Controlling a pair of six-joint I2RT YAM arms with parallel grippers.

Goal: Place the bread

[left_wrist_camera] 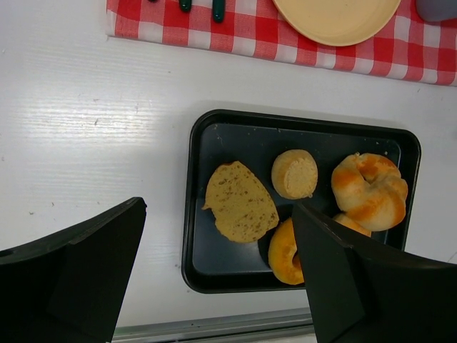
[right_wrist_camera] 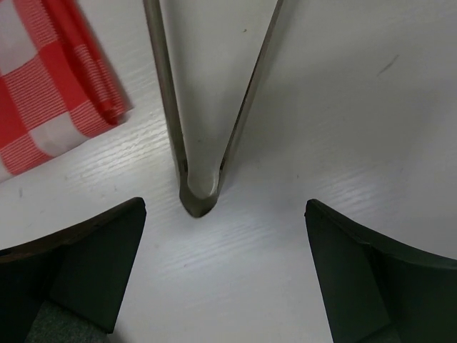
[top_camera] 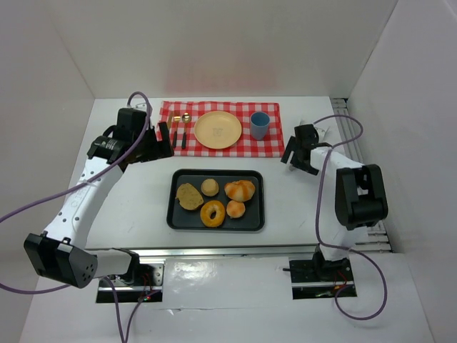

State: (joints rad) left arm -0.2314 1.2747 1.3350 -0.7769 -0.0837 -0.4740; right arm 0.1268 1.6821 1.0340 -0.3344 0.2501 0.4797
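Observation:
Several breads lie in a black tray (top_camera: 253,221) (left_wrist_camera: 214,136): a flat brown slice (top_camera: 188,196) (left_wrist_camera: 239,201), a small round bun (top_camera: 209,187) (left_wrist_camera: 294,174), a glazed twisted roll (top_camera: 240,190) (left_wrist_camera: 369,189), a ring-shaped one (top_camera: 212,214) (left_wrist_camera: 284,254) and a small orange roll (top_camera: 235,209). A yellow plate (top_camera: 218,130) (left_wrist_camera: 335,14) rests on the red checked cloth (top_camera: 271,146) (left_wrist_camera: 214,32). My left gripper (top_camera: 166,143) (left_wrist_camera: 218,264) hovers open and empty by the cloth's front-left corner, just beyond the tray's far-left corner. My right gripper (top_camera: 298,158) (right_wrist_camera: 225,271) stands open just behind the hinge end of metal tongs (right_wrist_camera: 196,189) on the table.
On the cloth are a blue cup (top_camera: 259,125) and cutlery (top_camera: 179,128) beside the plate. The cloth's corner (right_wrist_camera: 57,93) lies left of the tongs. White walls enclose the table on three sides, and a metal rail (left_wrist_camera: 214,325) runs along the near edge.

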